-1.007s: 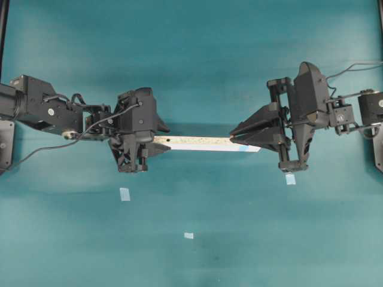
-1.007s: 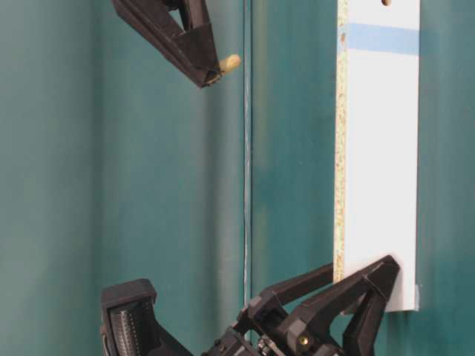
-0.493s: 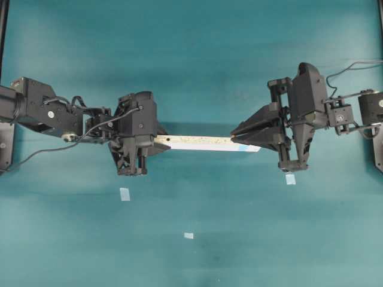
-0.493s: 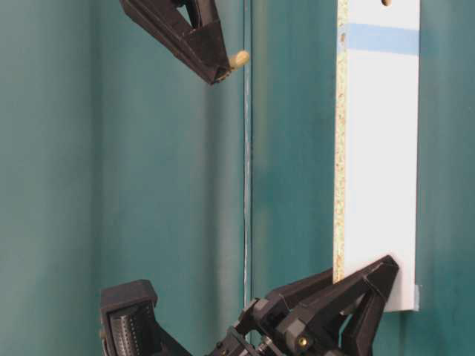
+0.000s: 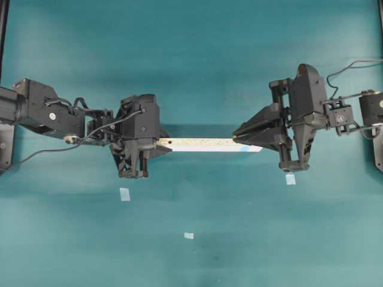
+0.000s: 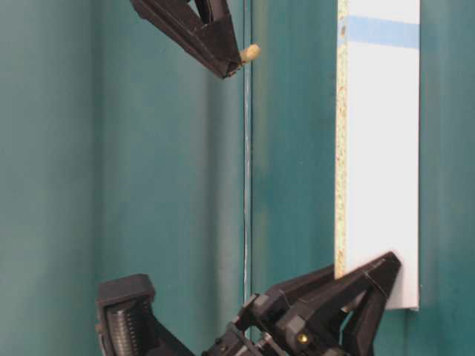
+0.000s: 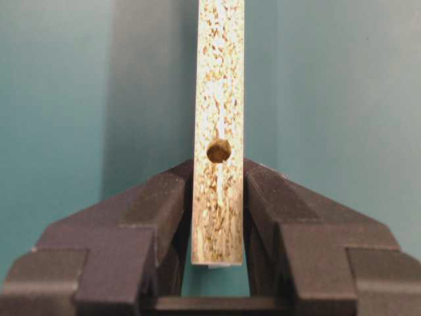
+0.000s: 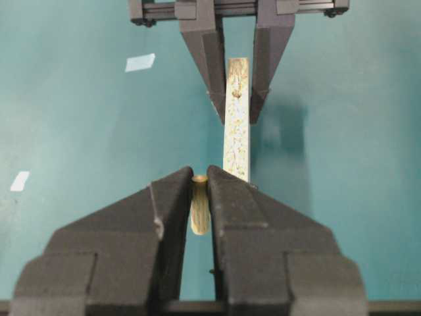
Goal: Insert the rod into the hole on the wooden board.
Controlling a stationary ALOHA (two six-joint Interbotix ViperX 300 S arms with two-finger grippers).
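Alignment is the step in hand: the wooden board (image 5: pixel 203 144) is held on the table by the left gripper (image 7: pixel 218 197), whose jaws are clenched on the end without the blue mark, as is seen in the left wrist view where the speckled edge is squeezed between the two black fingers (image 7: pixel 164 204). The rod (image 8: pixel 200 209) is grasped by the right gripper (image 8: pixel 197 197), its jaws closed on it so that only a short cream tip sticks out. In the table-level view this tip (image 6: pixel 249 53) is seen near the marked end of the board but apart from it, not yet touching. The hole to be used, near the blue mark (image 6: pixel 382 32), cannot be made out in any view now. For the next move, it is judged that the rod must be brought square to the face with the hole and then pushed in gently — a small error of angle would make it slip. Three small tape pieces (image 5: pixel 124 194) lie on the green table (image 5: pixel 191 60) below the arms — nothing stands in the way.
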